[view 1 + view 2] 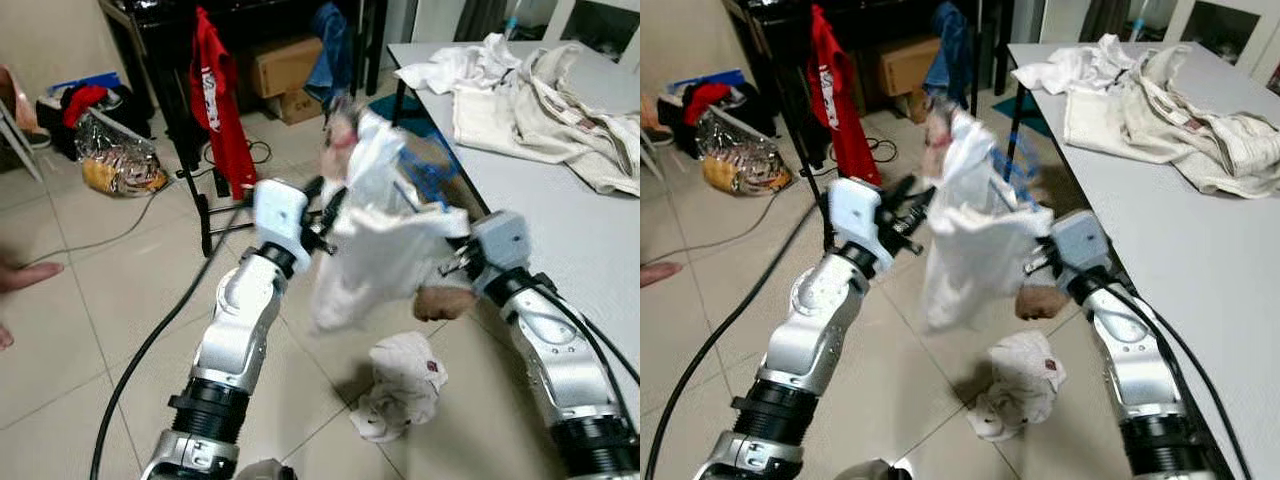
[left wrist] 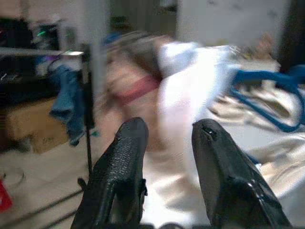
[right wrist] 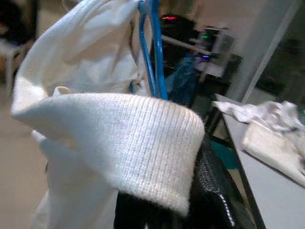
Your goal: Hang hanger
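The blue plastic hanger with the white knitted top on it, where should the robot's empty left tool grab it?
Probably the bare blue plastic hanger bar poking out beside the white knitted top. Its thin, stiff bar would fit between the open left tool fingers. Come from the robot's left, since the right tool is under the cloth.

The white garment (image 1: 385, 245) is motion-blurred in both eye views, and its upper part cannot be resolved. It covers most of the blue hanger (image 3: 151, 52); the hook is out of sight. The right gripper (image 3: 209, 200) is largely buried under the garment's ribbed hem, so the stance of its jaws cannot be told. In the left wrist view the background beyond the left gripper (image 2: 169, 143) is smeared, and a pinkish form there is unidentifiable. A person's foot (image 1: 22, 275) is cut off by the frame's left edge. The desk (image 1: 590, 240) runs off the right edge.
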{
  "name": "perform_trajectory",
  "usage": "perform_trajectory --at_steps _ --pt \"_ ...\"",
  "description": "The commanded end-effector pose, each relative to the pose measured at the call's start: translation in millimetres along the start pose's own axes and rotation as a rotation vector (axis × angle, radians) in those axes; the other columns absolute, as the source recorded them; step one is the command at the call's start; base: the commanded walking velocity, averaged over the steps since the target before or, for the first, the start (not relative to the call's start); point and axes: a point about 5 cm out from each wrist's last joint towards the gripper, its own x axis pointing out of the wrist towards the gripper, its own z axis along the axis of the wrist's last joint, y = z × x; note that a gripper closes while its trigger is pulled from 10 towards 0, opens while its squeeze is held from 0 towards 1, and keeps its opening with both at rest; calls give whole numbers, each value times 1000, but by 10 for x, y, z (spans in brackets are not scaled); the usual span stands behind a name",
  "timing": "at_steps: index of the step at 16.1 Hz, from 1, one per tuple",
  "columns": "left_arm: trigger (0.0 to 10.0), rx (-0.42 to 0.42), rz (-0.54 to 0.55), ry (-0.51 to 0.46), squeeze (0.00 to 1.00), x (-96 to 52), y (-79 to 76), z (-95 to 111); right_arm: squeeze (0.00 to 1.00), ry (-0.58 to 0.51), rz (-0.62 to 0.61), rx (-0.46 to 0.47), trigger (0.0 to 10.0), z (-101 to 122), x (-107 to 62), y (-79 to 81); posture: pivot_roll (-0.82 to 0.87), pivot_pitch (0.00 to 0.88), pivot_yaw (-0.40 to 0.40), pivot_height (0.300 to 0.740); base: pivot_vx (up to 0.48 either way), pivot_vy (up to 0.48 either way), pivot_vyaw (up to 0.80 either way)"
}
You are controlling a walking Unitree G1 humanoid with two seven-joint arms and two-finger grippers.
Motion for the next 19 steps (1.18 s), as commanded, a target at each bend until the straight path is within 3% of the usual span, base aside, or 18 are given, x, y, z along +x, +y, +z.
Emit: perform_trajectory --at_steps 1,6,19 --pt "10000 -32 62 15 0 -59 93 -27 0 -24 -76 39 10000 37 -38 -85 10 0 33 723 0 0 0" --pt "10000 -42 173 20 0 -165 144 -105 0 -15 -156 61 10000 -51 -103 12 17 0 37 723 0 0 0" --pt "10000 -42 173 20 0 -165 144 -105 0 -15 -156 61 10000 -51 -103 12 17 0 37 723 0 0 0"
